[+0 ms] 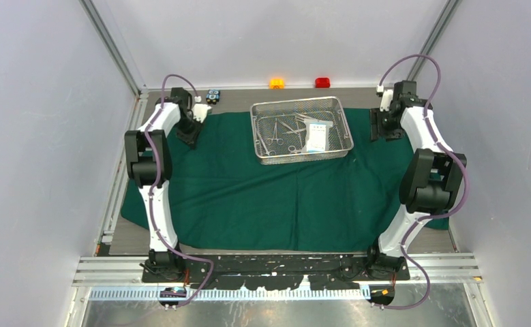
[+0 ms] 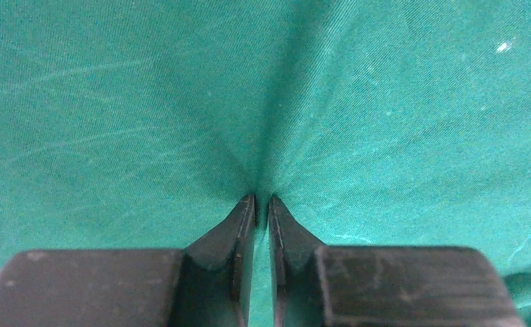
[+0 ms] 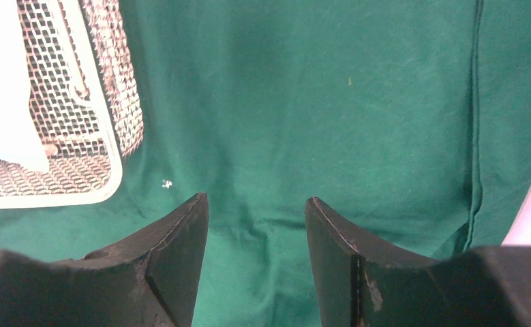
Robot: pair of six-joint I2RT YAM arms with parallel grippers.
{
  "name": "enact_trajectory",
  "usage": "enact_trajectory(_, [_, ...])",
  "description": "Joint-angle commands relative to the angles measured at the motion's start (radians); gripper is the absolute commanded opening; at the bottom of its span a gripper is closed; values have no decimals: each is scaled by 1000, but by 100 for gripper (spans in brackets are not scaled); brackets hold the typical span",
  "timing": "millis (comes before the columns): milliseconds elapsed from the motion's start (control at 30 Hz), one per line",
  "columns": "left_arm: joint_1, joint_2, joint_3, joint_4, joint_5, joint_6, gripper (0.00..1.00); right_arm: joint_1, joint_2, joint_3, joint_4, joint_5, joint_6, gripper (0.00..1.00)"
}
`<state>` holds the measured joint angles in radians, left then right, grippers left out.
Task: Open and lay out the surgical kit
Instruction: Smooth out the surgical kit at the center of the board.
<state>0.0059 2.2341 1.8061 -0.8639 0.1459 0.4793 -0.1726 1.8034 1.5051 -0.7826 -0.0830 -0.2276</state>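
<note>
A: Left hand [image 2: 262, 199], state?

B: Fingers pressed almost together, tips down on the dark green cloth wrap [image 2: 385, 102]. They pinch a small ridge of it, and creases fan out from the tips. In the top view this hand sits at the cloth's far-left corner.

A: Right hand [image 3: 257, 201]?

B: Fingers spread wide with only cloth showing in the gap. It hovers close over the cloth near the far-right edge. A stitched hem [image 3: 477, 102] runs just to its right.

A: What lies around them?

B: The wire-mesh tray [image 1: 296, 102] stands on the cloth at far centre, between the two hands and nearer the right one. One corner of it shows at the upper left of the right wrist view. Inside, ring-handled steel instruments [image 1: 279, 133] lie in the left half. A white-blue packet [image 1: 319, 136] lies flat in the right half. The cloth is spread over most of the desk [image 1: 123, 240], so the tray rests on the sheet that the left hand pinches.

A: Anything off the cloth?

B: Along the desk's far strip, a black-blue block [image 1: 213, 95] sits just beside the left arm's wrist. An orange block [image 1: 277, 83] and a red block [image 1: 322, 82] sit behind the tray, apart from both hands.
</note>
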Motion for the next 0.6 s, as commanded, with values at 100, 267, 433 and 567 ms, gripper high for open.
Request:
enact_trajectory(100, [3, 63, 41, -58, 34, 11, 2, -7, 98, 130, 17, 1, 54, 59])
enact_trajectory(267, [3, 51, 38, -54, 42, 8, 0, -3, 174, 184, 1, -58, 88, 59])
enact_trajectory(433, [3, 44, 35, -37, -21, 9, 0, 13, 218, 188, 3, -78, 89, 59])
enact_trajectory(567, [7, 38, 41, -7, -113, 19, 0, 30, 242, 187, -2, -71, 84, 59])
